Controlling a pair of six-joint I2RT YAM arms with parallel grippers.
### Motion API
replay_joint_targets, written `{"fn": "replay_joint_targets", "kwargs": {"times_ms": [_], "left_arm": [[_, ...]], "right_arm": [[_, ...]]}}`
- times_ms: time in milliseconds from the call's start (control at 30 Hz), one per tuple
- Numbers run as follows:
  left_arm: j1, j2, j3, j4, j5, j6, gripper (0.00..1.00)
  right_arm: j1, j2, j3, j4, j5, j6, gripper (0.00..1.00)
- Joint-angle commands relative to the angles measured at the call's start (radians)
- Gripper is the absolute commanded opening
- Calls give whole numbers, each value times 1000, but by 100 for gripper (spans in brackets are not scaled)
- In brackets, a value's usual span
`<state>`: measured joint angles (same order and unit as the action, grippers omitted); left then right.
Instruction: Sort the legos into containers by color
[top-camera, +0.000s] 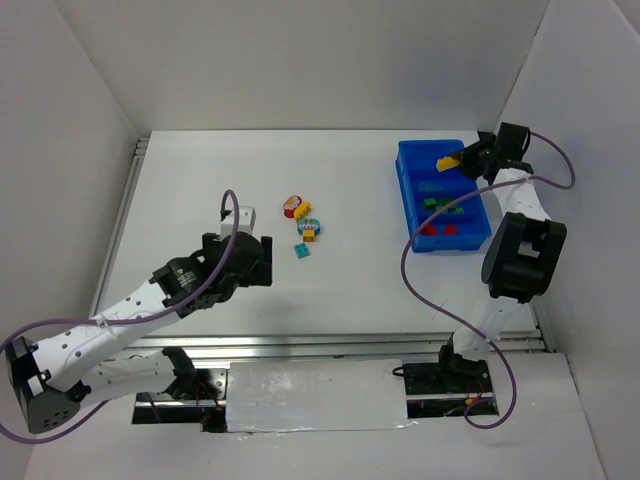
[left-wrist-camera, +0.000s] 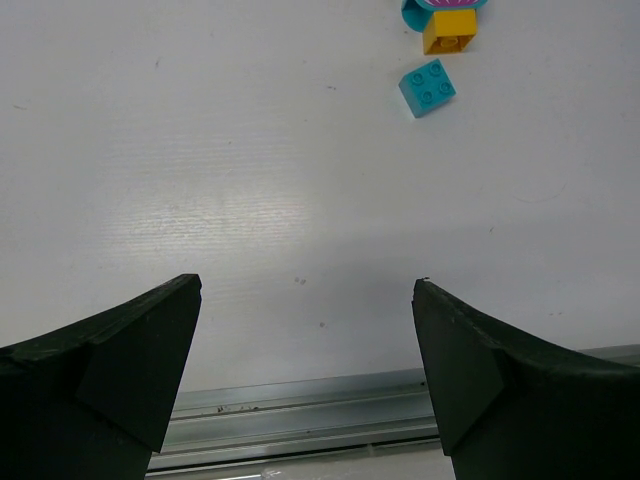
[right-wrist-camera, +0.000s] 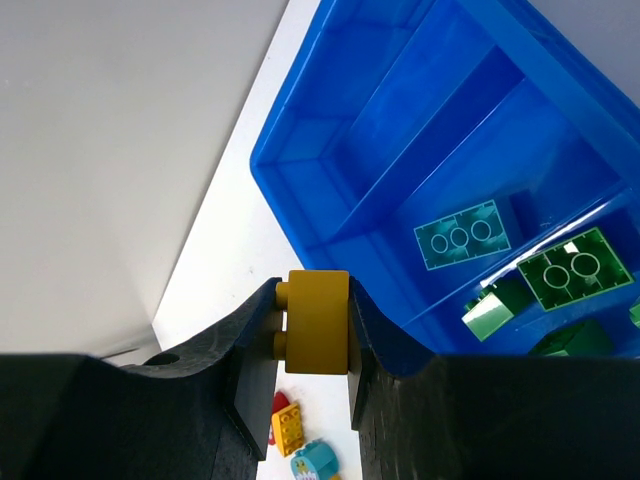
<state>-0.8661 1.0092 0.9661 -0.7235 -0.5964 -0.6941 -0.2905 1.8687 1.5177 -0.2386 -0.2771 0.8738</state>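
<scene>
the bin (top-camera: 403, 190) sits at the far right of the surface (top-camera: 200, 180), close to the right wall. a wide bare strip of surface lies between it and the loose legos (top-camera: 303, 225) in the middle. the left jaws are spread wide with nothing in them, well above bare surface.

the top view shows the right jaws above the far end of the bin. the right wrist view shows them clenched on a yellow brick (right-wrist-camera: 318, 322), pinched on both sides, by the bin's corner. the left wrist view shows a metal rail (left-wrist-camera: 300, 415) at the surface's edge, and a small teal brick (left-wrist-camera: 427, 87) near an orange brick (left-wrist-camera: 449, 30), well ahead of the left jaws.

in the bin, a flat teal brick (right-wrist-camera: 462, 235) lies in one part. green bricks (right-wrist-camera: 575, 268) lie in the next part. red bricks (top-camera: 449, 229) lie in the part nearest the arms.
</scene>
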Motion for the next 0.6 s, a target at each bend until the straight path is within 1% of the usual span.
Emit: {"fn": "replay_joint_targets", "kwargs": {"times_ms": [0, 167, 367, 400, 567], "left_arm": [[3, 6, 33, 38, -19, -28, 99], [4, 15, 31, 65, -10, -21, 100], [3, 63, 71, 76, -20, -5, 100], [4, 66, 77, 82, -22, 14, 99], [4, 75, 83, 95, -19, 15, 100]], "right_arm": [[-1, -55, -1, 28, -16, -7, 0], [-2, -80, -13, 21, -16, -19, 0], [-1, -103, -33, 28, -13, -18, 0], [-2, -102, -33, 27, -14, -18, 0], [-2, -108, -36, 25, -14, -7, 0]]}}
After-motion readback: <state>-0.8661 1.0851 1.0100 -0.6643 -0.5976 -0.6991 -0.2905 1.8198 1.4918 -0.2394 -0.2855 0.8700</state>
